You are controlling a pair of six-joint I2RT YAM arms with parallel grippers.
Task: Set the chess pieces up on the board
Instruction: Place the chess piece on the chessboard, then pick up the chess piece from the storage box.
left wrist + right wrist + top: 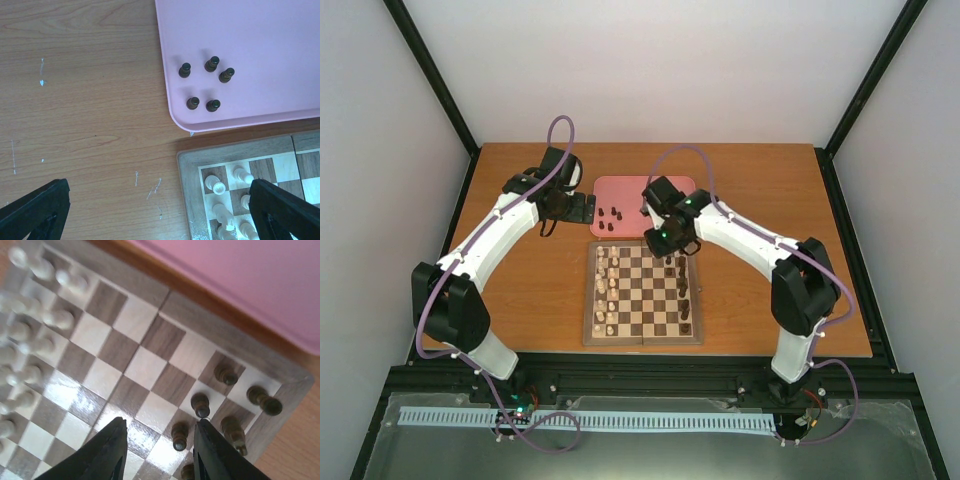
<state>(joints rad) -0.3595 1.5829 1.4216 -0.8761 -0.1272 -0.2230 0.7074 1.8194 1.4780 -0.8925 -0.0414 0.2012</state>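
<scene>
Left tool (159, 202): released, fingers (37, 210) spread wide with nothing between them; poised over the wooden bench (90, 100), near the far left corner of the board (187, 165) and the near edge of the pink tray (260, 40).

Right tool (160, 440): also released, fingers (107, 455) apart, low over the far right corner of the board. One dark pawn (180, 436) upright in the gap close to the inner face of one finger, touching or not impossible to say.

Chess pieces (193, 103), split between two places:
- Five on the tray, upright, in a loose cluster near its rounded near left corner, each apart from the others.
- Others on the board's right-hand files (683, 290). From the right wrist, about six in sight at the far right corner, all upright.

Cream-white pieces (605, 290) lined along the two left-hand files of the board.

Board flat on the bench, its far edge just beside the tray's near edge, a narrow strip of wood between them.
</scene>
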